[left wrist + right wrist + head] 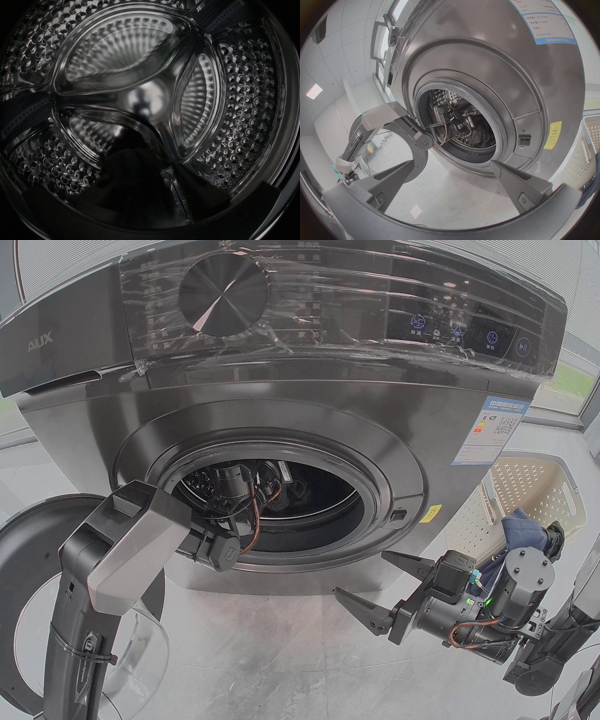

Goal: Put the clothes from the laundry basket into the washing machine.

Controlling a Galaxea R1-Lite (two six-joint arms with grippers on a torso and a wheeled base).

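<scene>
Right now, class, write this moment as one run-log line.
left arm: inside washing machine drum | right end effector: open, empty, outside drum | blue garment: in laundry basket

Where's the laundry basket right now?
The basket stands on the robot's right in the head view, beside the washing machine, behind the right arm, holding a blue garment.

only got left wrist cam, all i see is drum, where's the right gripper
Observer: The right gripper hangs outside the washing machine, low in front of its opening, jaws open and holding nothing.
Operator: any clothes in the basket
Observer: A blue garment sits at the laundry basket, to the right of the machine.
Operator: door ok
Observer: The door is swung open on the machine's left side.
</scene>
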